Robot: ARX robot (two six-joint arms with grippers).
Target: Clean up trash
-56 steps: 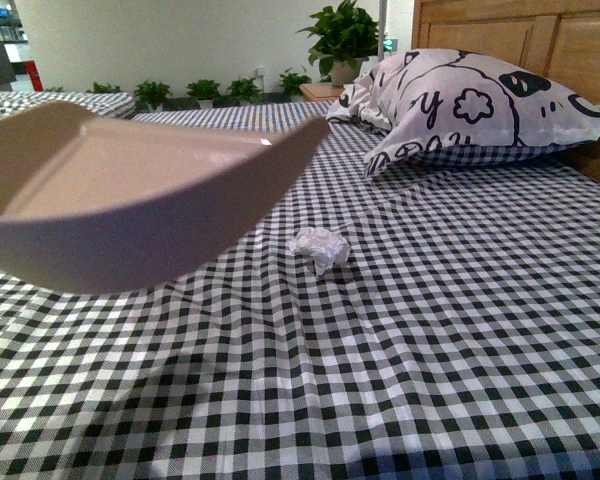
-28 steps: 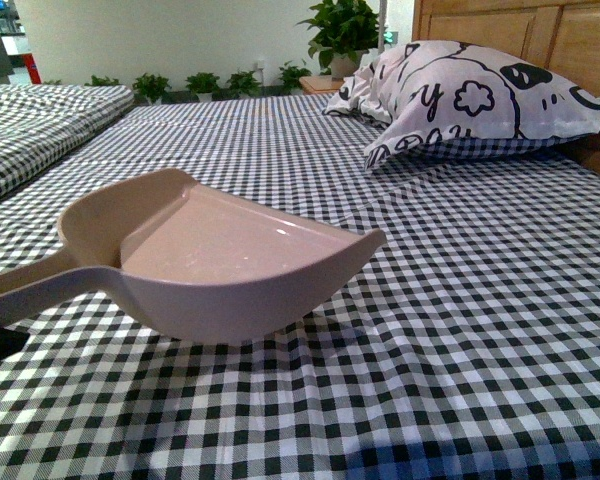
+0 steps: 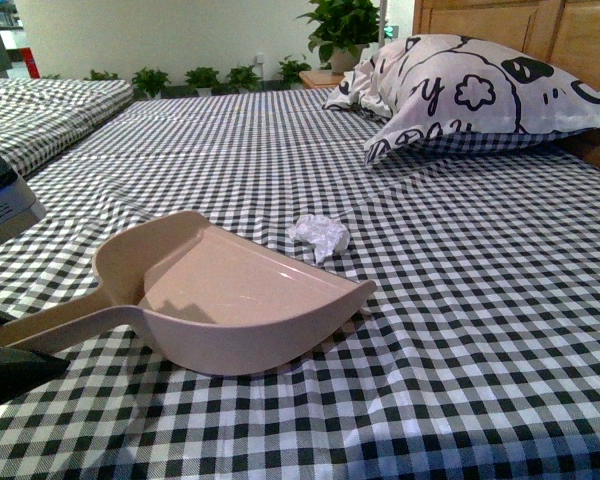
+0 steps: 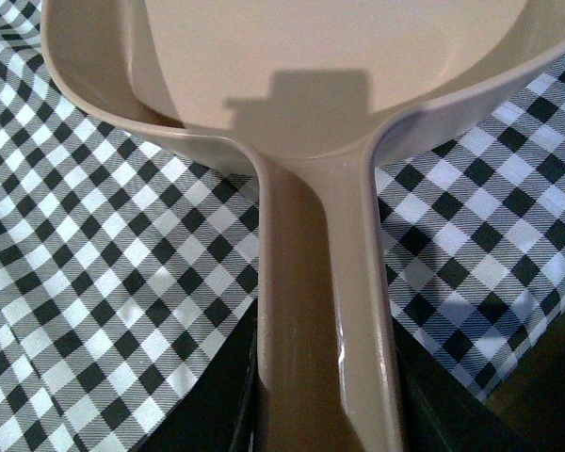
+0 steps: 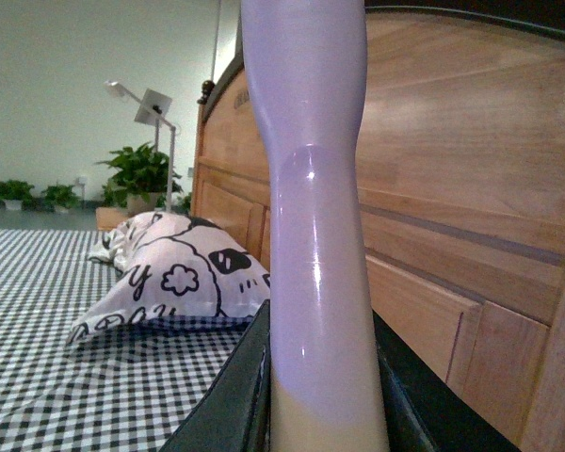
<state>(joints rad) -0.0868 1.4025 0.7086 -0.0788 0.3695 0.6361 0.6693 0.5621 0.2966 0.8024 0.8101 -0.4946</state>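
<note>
Landmark: the dustpan (image 3: 230, 310), pink, sitting on the checked bed (image 3: 460, 320) with its open mouth turned toward the pillow (image 3: 480, 95). Its far underside is hidden from the front view.

Trash (image 3: 319, 236): a small crumpled white wad on the bed, just past the dustpan's far rim on the pillow side. A strip of checked cloth shows between the two, so it is near the rim and not touching. It does not appear in either wrist view.

Left claw (image 4: 326, 400): in the left wrist view, dark jaws sit one on each side of the dustpan's handle and press against it — clamped on the dustpan. The frame edge cuts off the jaws' bases. In the front view the claw is only a dark shape at the handle's end, cropped by the corner.

Right claw (image 5: 325, 410): out of the front view. Its own wrist view shows dark jaws closed against a pale lilac handle (image 5: 311, 188), which stands upright. The handle runs off the frame — the tool's head is cut off, so I cannot tell what tool it is. The dustpan is not in this view, so I cannot place this claw relative to it.

A grey block (image 3: 2, 205) sits on the dustpan's handle side, cropped by the frame. I cannot identify it.

The wooden headboard (image 5: 471, 207) stands behind the pillow, well beyond the dustpan.
</note>
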